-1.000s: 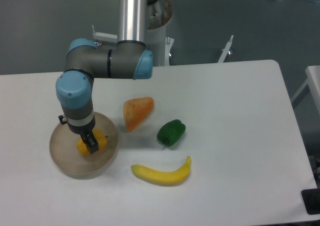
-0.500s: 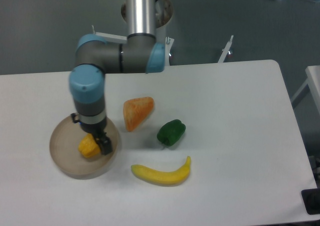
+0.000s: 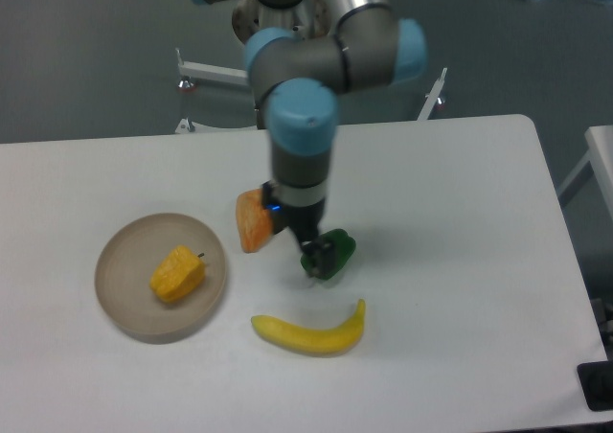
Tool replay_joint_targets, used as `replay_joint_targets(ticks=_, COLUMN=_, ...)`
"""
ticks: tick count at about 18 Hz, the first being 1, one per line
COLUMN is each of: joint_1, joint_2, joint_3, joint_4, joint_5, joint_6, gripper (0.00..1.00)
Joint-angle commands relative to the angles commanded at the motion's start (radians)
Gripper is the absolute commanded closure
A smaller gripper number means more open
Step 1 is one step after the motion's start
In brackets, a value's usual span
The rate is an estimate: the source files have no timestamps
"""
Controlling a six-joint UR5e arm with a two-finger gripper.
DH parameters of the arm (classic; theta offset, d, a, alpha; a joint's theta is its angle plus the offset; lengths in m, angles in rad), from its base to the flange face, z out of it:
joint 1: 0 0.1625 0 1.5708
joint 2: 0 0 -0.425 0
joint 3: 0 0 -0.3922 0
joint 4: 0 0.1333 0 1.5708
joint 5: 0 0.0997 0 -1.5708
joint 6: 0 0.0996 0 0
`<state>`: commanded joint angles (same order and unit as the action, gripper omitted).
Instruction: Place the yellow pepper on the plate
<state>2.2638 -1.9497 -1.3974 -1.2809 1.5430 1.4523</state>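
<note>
Plate point(image 3: 123, 313): left on the worktop point(image 3: 460, 261).
Yellow pepper point(image 3: 177, 273): lying in the plate.
Orange wedge point(image 3: 251, 224): right part hidden behind arm.
Claw point(image 3: 314, 254): over the green pepper point(image 3: 335, 253); open.
Banana point(image 3: 311, 332): in front, fully visible.

We are counting four toy foods on the tabletop point(image 3: 460, 193): one yellow pepper point(image 3: 177, 274), one green pepper point(image 3: 335, 252), one banana point(image 3: 309, 332) and one pale-orange wedge point(image 3: 251, 224). We are also seeing one plate point(image 3: 120, 304) and one robot arm point(image 3: 302, 117) over them.
</note>
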Motion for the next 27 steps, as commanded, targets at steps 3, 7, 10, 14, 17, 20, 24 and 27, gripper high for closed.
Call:
replay_joint_targets(ticks=3, joint_1=0.091, joint_2=-0.001, joint_3=0.003, joint_4=0.0, joint_5=-0.001, joint_6=0.115, gripper=0.0)
replay_joint_targets(ticks=7, joint_1=0.157, joint_2=-0.011, joint_3=-0.012, joint_4=0.0, joint_5=0.002, joint_6=0.241, gripper=0.0)
replay_joint_targets(ticks=10, joint_1=0.166, joint_2=-0.021, joint_3=-0.006, joint_4=0.003, joint_5=0.005, joint_6=0.261, gripper=0.0)
replay_joint_targets(ticks=14, joint_1=0.164, joint_2=-0.043, joint_3=-0.006, joint_4=0.012, joint_5=0.032, joint_6=0.263, gripper=0.0)
replay_joint_targets(ticks=17, joint_1=0.168, joint_2=-0.044, joint_3=0.002, joint_4=0.012, joint_5=0.035, joint_6=0.273, gripper=0.0)
replay_joint_targets(ticks=20, joint_1=0.172, joint_2=-0.046, joint_3=0.0, joint_4=0.015, joint_5=0.04, joint_6=0.304, gripper=0.0)
replay_joint_targets(ticks=24, joint_1=0.172, joint_2=-0.048, joint_3=-0.002, joint_4=0.015, joint_5=0.084, joint_6=0.304, gripper=0.0)
replay_joint_targets(ticks=27, joint_1=0.168, joint_2=-0.052, joint_3=0.002, joint_4=0.014, joint_5=0.106, joint_6=0.3, gripper=0.0)
